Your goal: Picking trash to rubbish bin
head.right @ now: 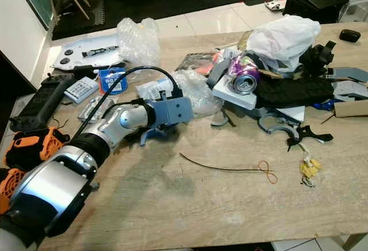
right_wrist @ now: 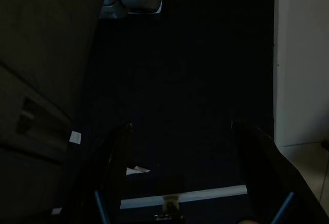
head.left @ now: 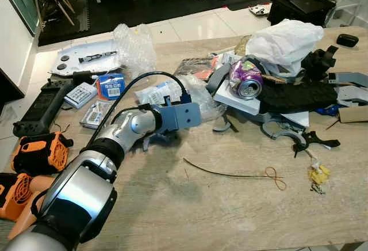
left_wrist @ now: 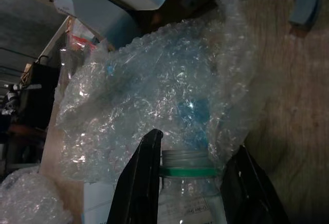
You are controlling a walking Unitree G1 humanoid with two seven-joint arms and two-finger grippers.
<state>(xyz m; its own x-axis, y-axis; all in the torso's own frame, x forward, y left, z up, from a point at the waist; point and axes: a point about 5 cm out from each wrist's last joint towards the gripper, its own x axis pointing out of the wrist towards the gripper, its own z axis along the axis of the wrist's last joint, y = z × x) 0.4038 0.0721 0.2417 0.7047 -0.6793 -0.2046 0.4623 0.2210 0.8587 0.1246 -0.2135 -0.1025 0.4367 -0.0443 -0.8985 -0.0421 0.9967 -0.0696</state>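
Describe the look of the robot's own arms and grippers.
The left arm is rounded silver metal with black joint bands, ending in a boxy blue wrist bracket. A black cable loops from the forearm up to that bracket. The left gripper and the right gripper each have two long, flat black fingers.
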